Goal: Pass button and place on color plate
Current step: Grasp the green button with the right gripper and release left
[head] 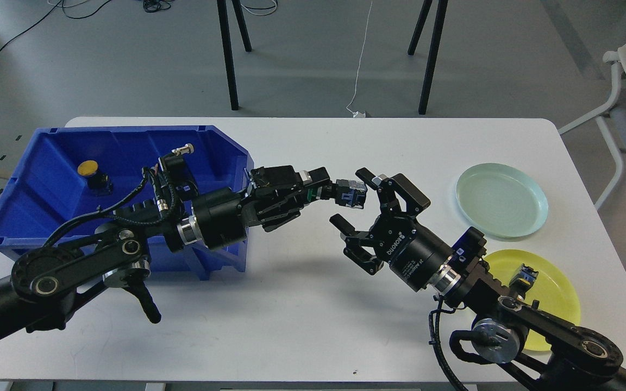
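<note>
The button (350,194), a small dark block with blue and grey faces, hung above the middle of the table (302,304), clamped at the tip of the left gripper (328,190), whose fingers were closed narrowly on its left end. Its long axis ran roughly level, left to right, in line with the left arm, so its free end pointed straight at the right gripper (357,198). That gripper stood wide, with one finger (370,176) just above and beyond the button's free end and the other finger (341,222) below and nearer the camera. The button sat at the mouth of that gap, perhaps just inside it; whether it touched the upper finger could not be told. The handover looked close: the right gripper likely needed only a short advance leftward along the button's axis before closing.

White lettering on the right gripper's body appeared to read "ROBOTIQ", seen upside down; no other writing was legible.

Farther right lay a pale green plate (502,200) and, nearer, a yellow plate (557,293) bearing another small block (524,276). At left, a blue bin (47,163) held a yellow-capped button (93,176).
</note>
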Robot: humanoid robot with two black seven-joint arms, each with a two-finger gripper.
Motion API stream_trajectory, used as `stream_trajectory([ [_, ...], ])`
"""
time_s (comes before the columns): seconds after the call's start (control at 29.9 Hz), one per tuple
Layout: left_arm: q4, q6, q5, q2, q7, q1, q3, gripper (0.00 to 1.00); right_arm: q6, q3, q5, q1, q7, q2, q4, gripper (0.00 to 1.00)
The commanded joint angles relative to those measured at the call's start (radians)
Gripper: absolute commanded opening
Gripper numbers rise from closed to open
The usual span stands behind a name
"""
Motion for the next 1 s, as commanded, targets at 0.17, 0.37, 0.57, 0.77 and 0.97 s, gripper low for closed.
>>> stream_trajectory([
  [0.17,0.000,0.000,0.000,-0.002,0.000,0.000,-0.003,0.09,-0.002,0.006,0.019,-0.012,0.007,0.047,0.012,0.96],
  [0.37,0.002,0.000,0.000,0.000,0.000,0.002,-0.006,0.09,-0.002,0.027,0.020,-0.042,0.014,0.046,0.051,0.54],
  [0.57,0.003,0.000,0.000,-0.002,0.000,0.003,-0.006,0.09,-0.053,0.042,0.027,-0.051,0.007,0.043,0.094,0.00],
  [0.77,0.003,0.000,0.000,-0.002,0.000,0.003,-0.006,0.09,-0.111,0.042,0.056,-0.056,0.007,0.046,0.115,0.00],
  [0.97,0.002,-0.005,-0.002,-0.005,0.000,0.003,-0.011,0.59,-0.116,0.042,0.056,-0.059,0.007,0.044,0.117,0.00],
])
